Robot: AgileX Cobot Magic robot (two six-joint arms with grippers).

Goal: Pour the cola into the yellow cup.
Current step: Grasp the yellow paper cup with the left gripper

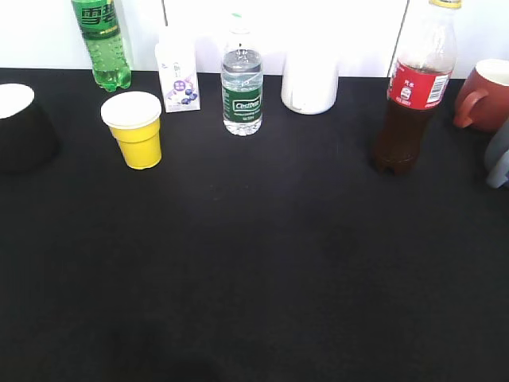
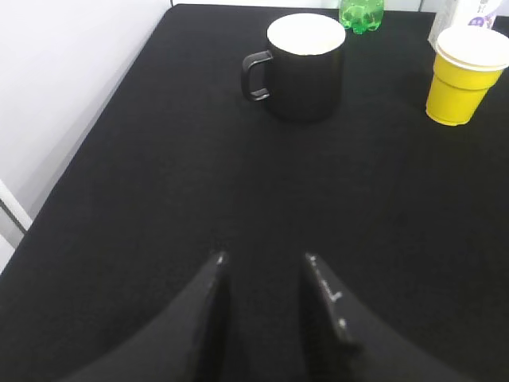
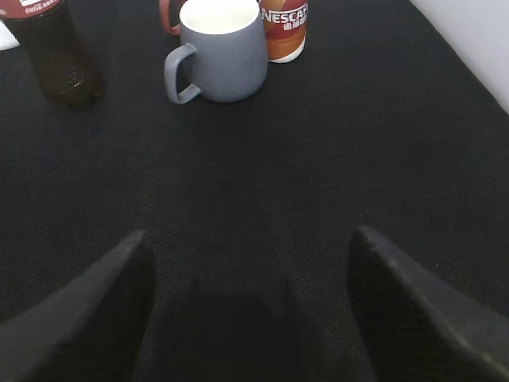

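Note:
The cola (image 1: pixel 413 91), a tall clear bottle of dark liquid with a red label and yellow cap, stands upright at the back right; its base shows in the right wrist view (image 3: pixel 54 56). The yellow cup (image 1: pixel 135 129) with a white rim stands upright at the back left, and also shows in the left wrist view (image 2: pixel 465 76). My left gripper (image 2: pixel 264 259) is open and empty above the cloth, well short of the cup. My right gripper (image 3: pixel 248 237) is wide open and empty, well short of the cola. Neither gripper shows in the exterior view.
A green soda bottle (image 1: pixel 102 44), a small carton (image 1: pixel 179 76), a water bottle (image 1: pixel 242 79) and a white container (image 1: pixel 309 81) line the back. A black mug (image 2: pixel 298 56) is far left. A grey mug (image 3: pixel 219 52), a red-brown mug (image 1: pixel 485 95) and a Nescafe can (image 3: pixel 285 28) are far right.

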